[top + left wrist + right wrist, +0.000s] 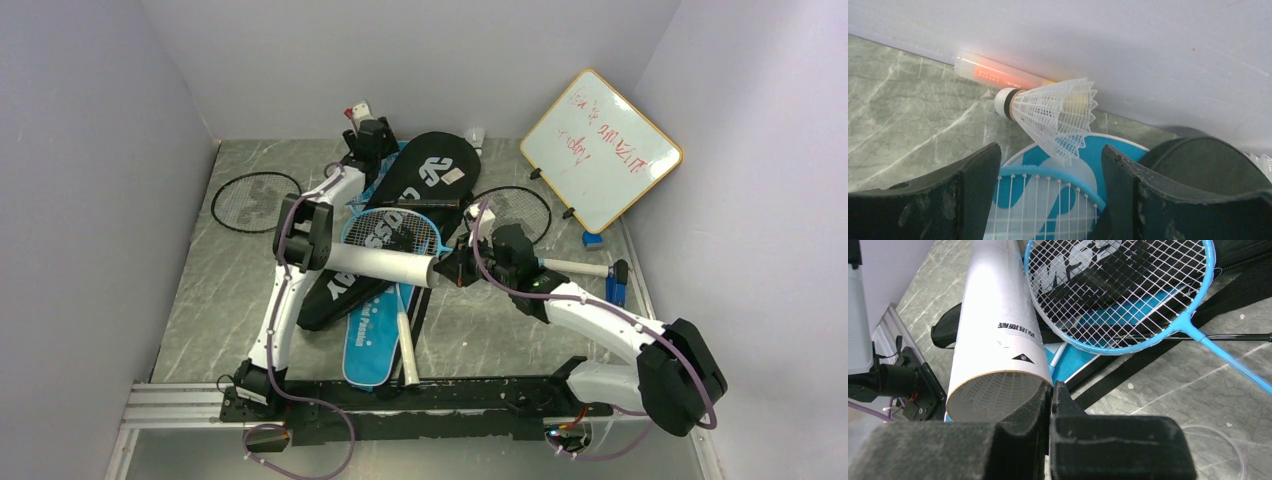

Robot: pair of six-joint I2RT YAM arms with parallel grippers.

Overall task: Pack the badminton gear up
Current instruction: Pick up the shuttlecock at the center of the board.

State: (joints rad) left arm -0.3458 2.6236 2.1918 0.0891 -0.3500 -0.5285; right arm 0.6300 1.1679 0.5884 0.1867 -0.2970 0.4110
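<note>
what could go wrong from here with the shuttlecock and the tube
The shuttlecock lies close by the wall; the open left pincer may crush its skirt or nudge it away. The right pincer seems to pinch only the rim of the white tube, which may slip onto the light-blue racket under it.

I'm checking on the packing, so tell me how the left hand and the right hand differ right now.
The left hand is open and holds nothing; the right hand is shut on the rim of the white tube. The left hand faces a shuttlecock lying by the wall; the right hand is over the middle of the table. Both have black fingers.
</note>
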